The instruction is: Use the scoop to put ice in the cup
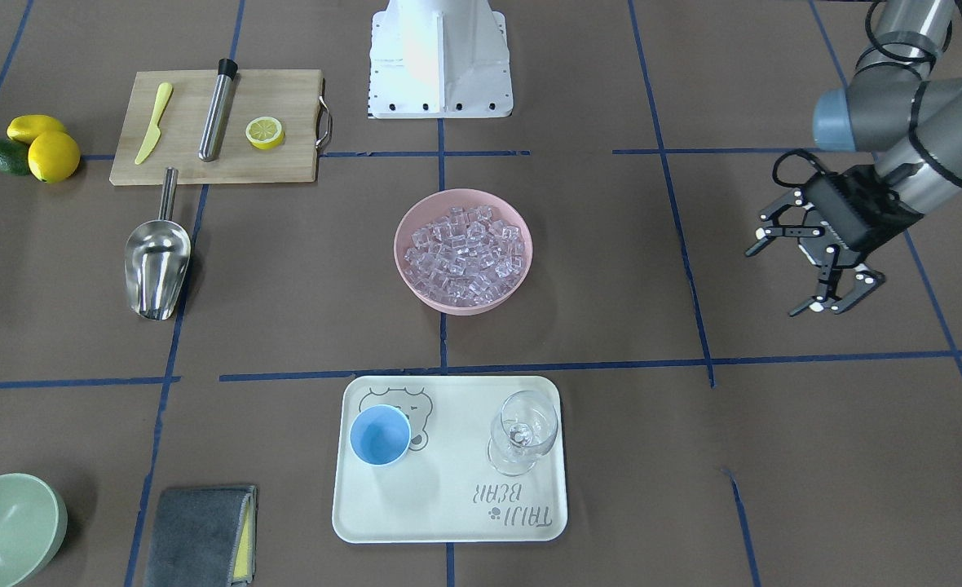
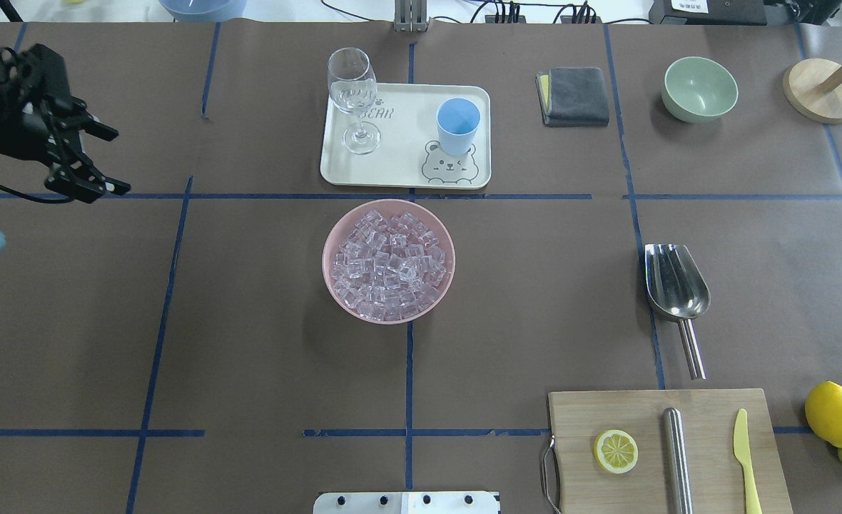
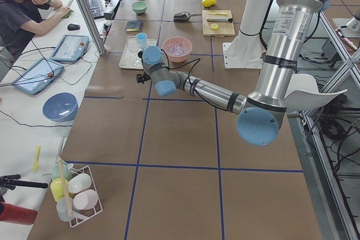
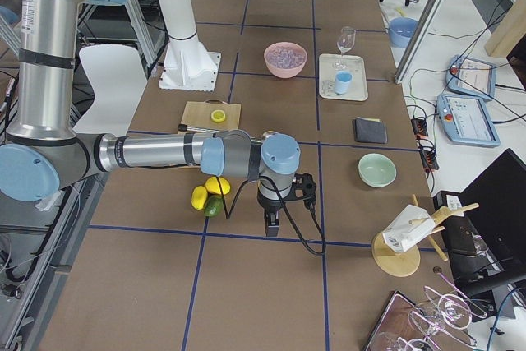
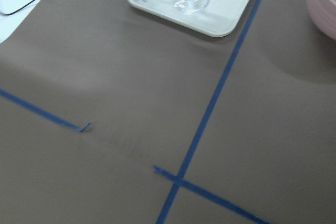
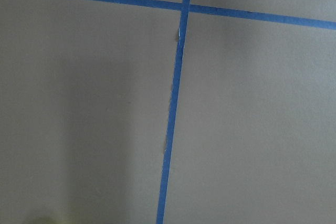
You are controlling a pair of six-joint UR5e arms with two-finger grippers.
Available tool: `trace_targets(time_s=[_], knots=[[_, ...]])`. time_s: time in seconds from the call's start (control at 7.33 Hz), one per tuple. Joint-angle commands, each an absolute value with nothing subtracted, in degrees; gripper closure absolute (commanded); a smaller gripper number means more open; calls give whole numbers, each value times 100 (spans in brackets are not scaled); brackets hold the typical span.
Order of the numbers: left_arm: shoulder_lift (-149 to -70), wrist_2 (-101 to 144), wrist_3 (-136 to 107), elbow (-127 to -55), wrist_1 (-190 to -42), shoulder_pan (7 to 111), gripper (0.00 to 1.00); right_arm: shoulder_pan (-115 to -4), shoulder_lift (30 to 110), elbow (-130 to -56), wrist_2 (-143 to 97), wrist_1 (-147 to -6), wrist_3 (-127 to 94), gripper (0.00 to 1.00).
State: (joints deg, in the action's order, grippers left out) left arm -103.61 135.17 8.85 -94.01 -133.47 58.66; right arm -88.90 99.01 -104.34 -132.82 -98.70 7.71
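Note:
The ice [image 1: 465, 249] fills a pink bowl [image 1: 403, 244] at the table's middle; it also shows in the overhead view [image 2: 389, 260]. The light-blue cup [image 1: 380, 434] [image 2: 458, 125] stands upright and empty on a cream tray [image 1: 448, 505]. The steel scoop [image 1: 156, 265] [image 2: 676, 282] lies on the table beside the cutting board, with nothing holding it. My left gripper [image 1: 783, 277] [image 2: 118, 161] is open and empty, hovering far to the side of the bowl. My right gripper [image 4: 274, 223] shows only in the exterior right view, near the lemons; it is open.
A clear wine glass [image 1: 522, 432] stands on the tray. A wooden cutting board [image 1: 285, 163] holds a yellow knife, a steel cylinder [image 1: 217, 110] and a lemon half. Lemons [image 1: 53, 155], a green bowl [image 1: 8, 530] and a grey cloth [image 1: 200, 534] lie around the edges.

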Motion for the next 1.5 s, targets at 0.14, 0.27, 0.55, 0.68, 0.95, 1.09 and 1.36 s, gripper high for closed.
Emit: trace_targets(time_s=[0.14,0.27,0.55,0.68,0.95,1.09,1.36], knots=[[-10818,13509,879,-9010,-14051,4803,0,-8824,9879,-10441,-13298,-9870,773,0],[-10967,13509,879,-8826,-14176,4503,0,-8798,9870,-10441,-13298,-9870,773,0],[-11241,13056,888,-8684,-14316,4072,0,-8745,9791,-10450,-13508,-9861,773,0],[-11276,12582,870,-8544,-14648,3747,0,-8754,9600,-10450,-13509,-9861,773,0],[-11522,12507,818,-8253,-14722,3648,0,-8745,9310,-10415,-13500,-9861,756,0],[-11540,12507,696,-8253,-14765,3630,0,-8719,8960,-10293,-13491,-9887,686,0],[-11575,12507,563,-7895,-15403,3568,0,-8701,8956,-10292,-13736,-9870,397,0]])
